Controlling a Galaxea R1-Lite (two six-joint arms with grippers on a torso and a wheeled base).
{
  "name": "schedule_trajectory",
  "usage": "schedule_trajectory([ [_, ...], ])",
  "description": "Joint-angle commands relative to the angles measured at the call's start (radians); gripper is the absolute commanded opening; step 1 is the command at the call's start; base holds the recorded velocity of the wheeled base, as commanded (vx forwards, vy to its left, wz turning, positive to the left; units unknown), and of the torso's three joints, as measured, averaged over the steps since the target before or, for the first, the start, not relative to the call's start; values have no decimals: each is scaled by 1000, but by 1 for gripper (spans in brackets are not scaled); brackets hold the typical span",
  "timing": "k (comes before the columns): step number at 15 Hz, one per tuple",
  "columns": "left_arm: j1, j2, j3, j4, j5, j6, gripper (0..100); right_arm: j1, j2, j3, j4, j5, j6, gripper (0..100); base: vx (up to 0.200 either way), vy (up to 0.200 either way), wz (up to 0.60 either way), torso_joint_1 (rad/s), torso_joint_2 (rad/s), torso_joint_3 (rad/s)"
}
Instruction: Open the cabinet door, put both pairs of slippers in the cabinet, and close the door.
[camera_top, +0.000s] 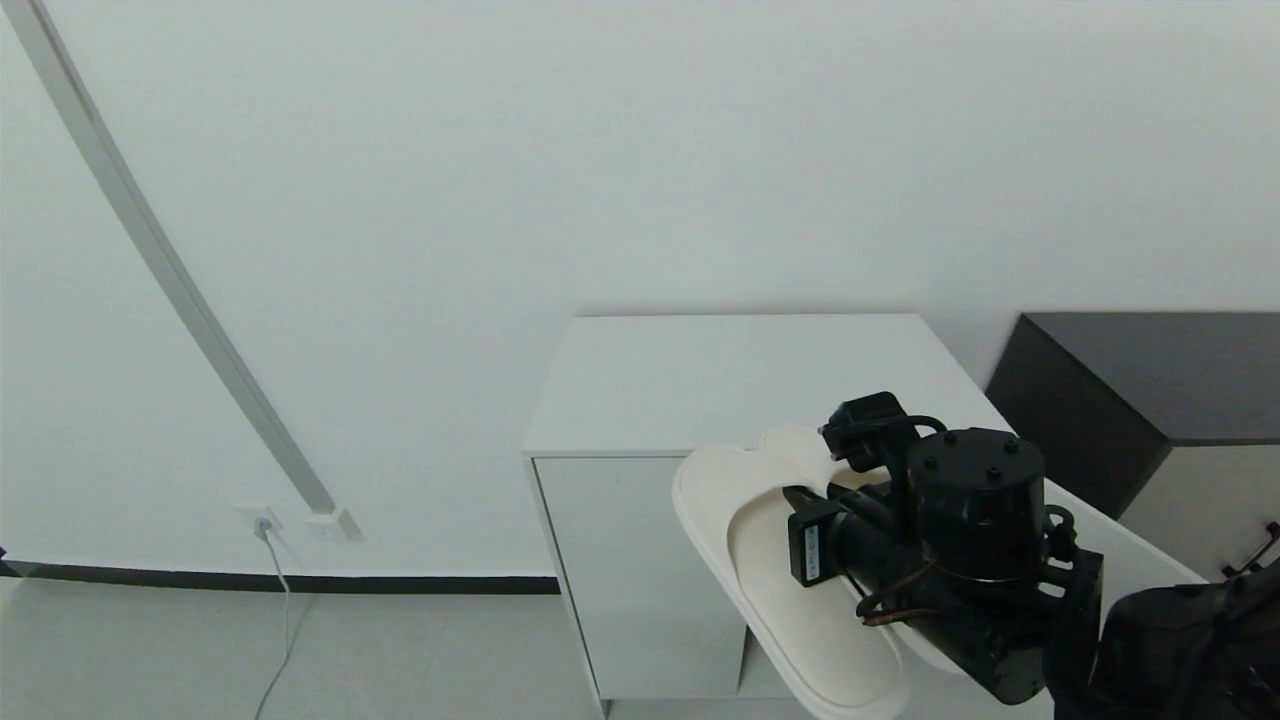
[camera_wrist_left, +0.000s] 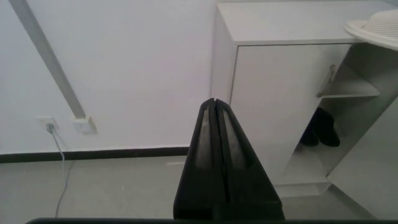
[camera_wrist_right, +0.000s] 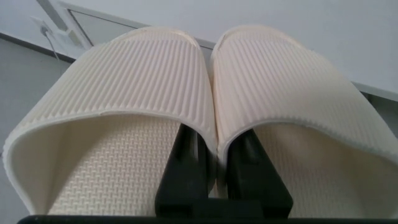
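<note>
right wrist view: the right gripper (camera_wrist_right: 214, 149) has one finger inside each of the cream slippers (camera_wrist_right: 155, 81), its jaws clamped on the two inner walls pressed side by side. that is a thin grip on soft foam, so i judge either slipper could twist or slide out if the arm swings fast or a toe knocks something.

in the head view the pair hangs at about 5 o'clock, toes toward 11 o'clock, level with the top of the white cabinet (camera_top: 740, 380). the open door (camera_top: 1130, 545) stands just beyond at 4 o'clock. from this height the pair must drop before going in, and its toes could catch the cabinet's top edge or the door.

the head view hides the inside. the left wrist view, where the left gripper (camera_wrist_left: 214, 143) has its jaws together on nothing, looks into the cabinet: a shelf (camera_wrist_left: 348, 87) sits above a dark pair of footwear (camera_wrist_left: 320, 127) on the bottom. the cream pair could bump that shelf or land on the dark pair.
</note>
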Motion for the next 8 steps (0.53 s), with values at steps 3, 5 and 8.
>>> schedule_trajectory([
  [3,0,1,0,1,0,0,0,15,-14,1,0,-1,0,0,0,-200,0,-1,1,2],
  [5,0,1,0,1,0,0,0,20,-15,11,0,-1,-2,0,0,-200,0,2,2,2],
  [8,0,1,0,1,0,0,0,23,-14,18,0,-3,-2,0,0,-200,0,4,2,2],
])
